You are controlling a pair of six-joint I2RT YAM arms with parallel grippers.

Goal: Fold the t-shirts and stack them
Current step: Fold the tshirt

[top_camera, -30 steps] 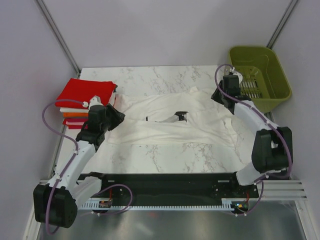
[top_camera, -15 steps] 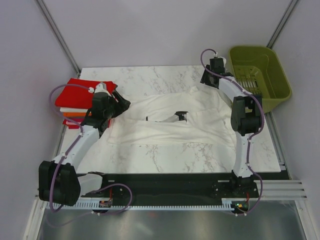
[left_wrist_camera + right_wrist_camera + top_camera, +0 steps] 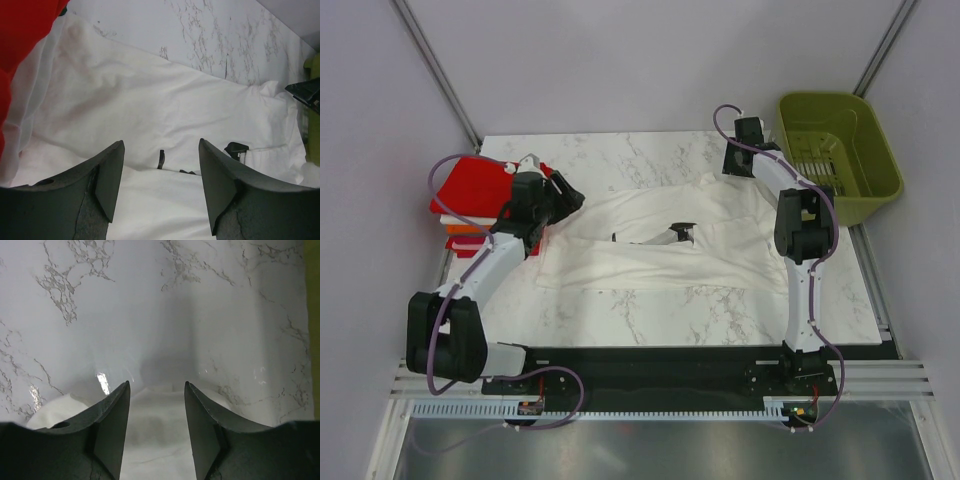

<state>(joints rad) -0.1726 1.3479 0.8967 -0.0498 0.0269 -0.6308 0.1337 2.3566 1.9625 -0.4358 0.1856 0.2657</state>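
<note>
A large white t-shirt (image 3: 660, 245) lies spread and partly folded across the middle of the marble table (image 3: 620, 155). My left gripper (image 3: 570, 197) hovers over its left edge, open, with only white cloth (image 3: 150, 95) under the fingers and nothing between them (image 3: 160, 145). My right gripper (image 3: 732, 160) is at the shirt's far right corner, open, with the cloth's edge (image 3: 157, 430) lying below the gap (image 3: 156, 390). A stack of folded t-shirts (image 3: 470, 195), red on top, sits at the left edge; the red top layer (image 3: 22, 30) shows beside my left fingers.
An olive-green plastic basket (image 3: 838, 150) stands off the table's back right corner, close to the right arm. Bare marble (image 3: 165, 305) lies beyond the right gripper. The black rail (image 3: 650, 365) holding the arm bases runs along the near edge.
Both grippers opened wider and moved toward the back: the left up beside the red stack, the right to the shirt's far corner as its arm straightened. The shirt has stayed flat.
</note>
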